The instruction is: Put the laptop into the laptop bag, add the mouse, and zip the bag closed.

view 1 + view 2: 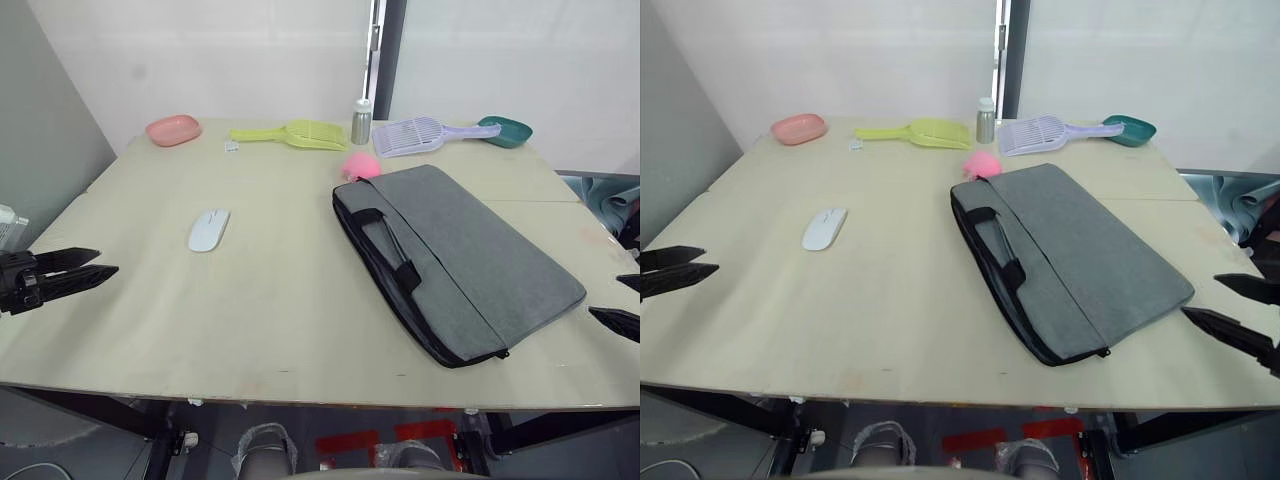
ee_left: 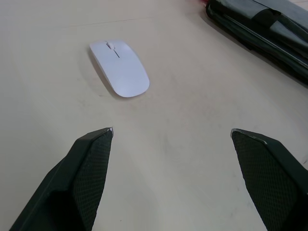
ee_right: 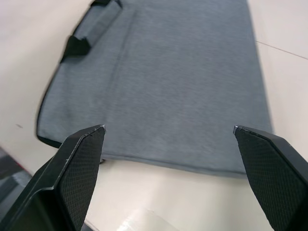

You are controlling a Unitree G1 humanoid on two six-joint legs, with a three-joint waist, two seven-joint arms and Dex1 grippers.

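Left fingers (image 2: 171, 132): spread wide, holding nothing, hovering over the bare surface (image 1: 270, 300) at its left edge.
Right fingers (image 3: 168, 129): spread wide, holding nothing, at the right edge of the surface, just off the bag's near corner.
Mouse (image 2: 119, 68): white, flat on the surface, ahead of the left fingers and a little to one side, apart from both tips.
Laptop bag (image 1: 455, 255): grey, lying flat and slanted; its broad face spans the space ahead of the right fingers. Its black handles (image 1: 390, 245) lie on the side turned toward the mouse. I cannot tell whether the zip is open or closed.
Laptop: cannot tell where it is.
Mouse and bag: well apart, with bare surface between.
Far edge, well beyond both sets of fingers: pink dish (image 1: 173, 130), yellow scoop (image 1: 290, 134), metal bottle (image 1: 361, 122), lilac scoop (image 1: 420, 134), teal dish (image 1: 505, 130).
Pink plush toy (image 1: 362, 166): touching the bag's far corner.
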